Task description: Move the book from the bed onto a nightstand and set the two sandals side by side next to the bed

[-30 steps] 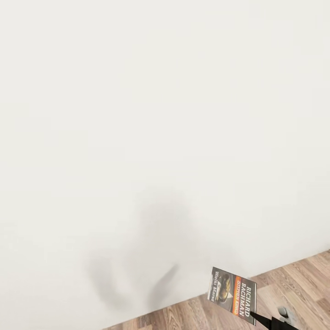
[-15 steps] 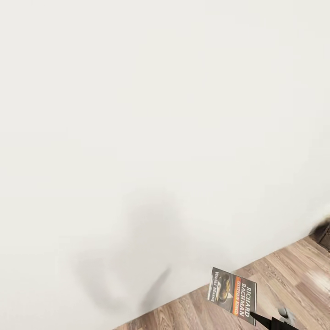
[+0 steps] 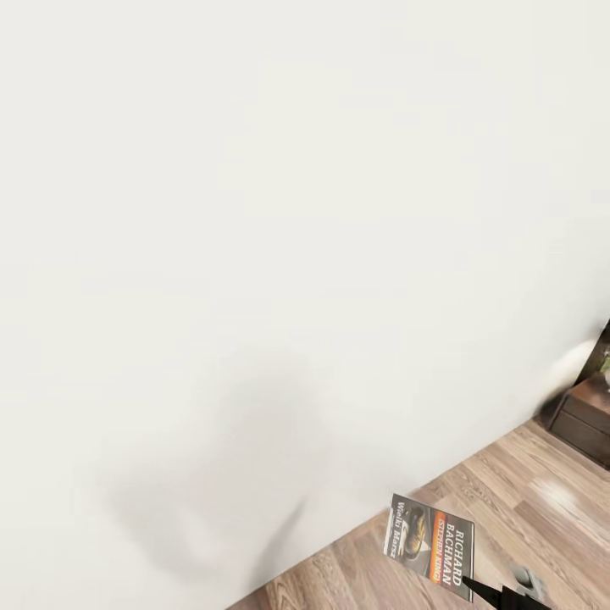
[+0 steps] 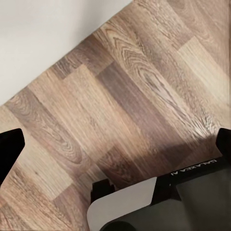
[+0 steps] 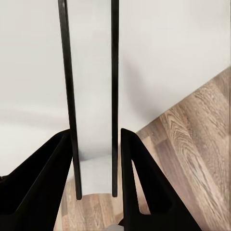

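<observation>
**Book in the right claw, carried along the wall**

The book [image 3: 429, 549] is off the bed and held up in the air at the lower right of the head view, cover facing the camera, above the floor [image 3: 508, 500]. The right claw [image 5: 95, 166] is clamped on its lower edge; in the right wrist view the two dark fingers [image 5: 45, 178] press either side of the book's page edge [image 5: 91, 96].

The left claw [image 4: 115, 159] holds nothing and is spread wide over bare planks.

Ahead is a white wall [image 3: 254, 212]. At the far right edge a dark-brown cabinet [image 3: 589, 419] stands against the wall, probably a nightstand, though too little of it shows to be sure.

The step in hand looks like the carry to the nightstand. Next, the base should turn right to bring the cabinet top into view, then the book goes down flat on it. The sandals remain to be done.
</observation>
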You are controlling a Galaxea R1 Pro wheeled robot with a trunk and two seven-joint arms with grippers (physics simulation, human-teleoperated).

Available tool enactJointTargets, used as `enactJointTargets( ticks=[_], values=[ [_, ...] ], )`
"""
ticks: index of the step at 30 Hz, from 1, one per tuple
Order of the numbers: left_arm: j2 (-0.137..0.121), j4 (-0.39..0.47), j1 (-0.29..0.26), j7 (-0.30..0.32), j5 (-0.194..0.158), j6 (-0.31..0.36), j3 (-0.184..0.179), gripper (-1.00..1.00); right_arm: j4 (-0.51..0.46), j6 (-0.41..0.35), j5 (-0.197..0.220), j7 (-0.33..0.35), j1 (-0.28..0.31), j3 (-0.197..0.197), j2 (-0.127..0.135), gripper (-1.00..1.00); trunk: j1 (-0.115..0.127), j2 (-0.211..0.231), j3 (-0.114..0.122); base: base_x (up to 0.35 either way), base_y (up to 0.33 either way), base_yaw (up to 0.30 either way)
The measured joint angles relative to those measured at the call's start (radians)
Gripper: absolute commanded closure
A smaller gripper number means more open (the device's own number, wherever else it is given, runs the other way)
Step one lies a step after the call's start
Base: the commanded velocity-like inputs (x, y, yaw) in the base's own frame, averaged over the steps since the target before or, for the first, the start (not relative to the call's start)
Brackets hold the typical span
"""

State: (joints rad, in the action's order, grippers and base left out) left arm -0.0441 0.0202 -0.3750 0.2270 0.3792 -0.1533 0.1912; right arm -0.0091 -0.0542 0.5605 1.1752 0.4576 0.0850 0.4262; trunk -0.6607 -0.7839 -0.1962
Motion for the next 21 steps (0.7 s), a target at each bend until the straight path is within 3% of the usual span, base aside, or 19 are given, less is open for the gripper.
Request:
enactJointTargets(
  ticks=[21],
  values=[
    [0.000, 0.000, 0.000, 0.000, 0.000, 0.000, 0.000, -1.00, 0.000, 0.000, 0.000, 0.000, 0.000, 0.004, 0.000, 1.00, 0.000, 0.000, 0.000, 0.000, 0.000, -0.212]
  ],
)
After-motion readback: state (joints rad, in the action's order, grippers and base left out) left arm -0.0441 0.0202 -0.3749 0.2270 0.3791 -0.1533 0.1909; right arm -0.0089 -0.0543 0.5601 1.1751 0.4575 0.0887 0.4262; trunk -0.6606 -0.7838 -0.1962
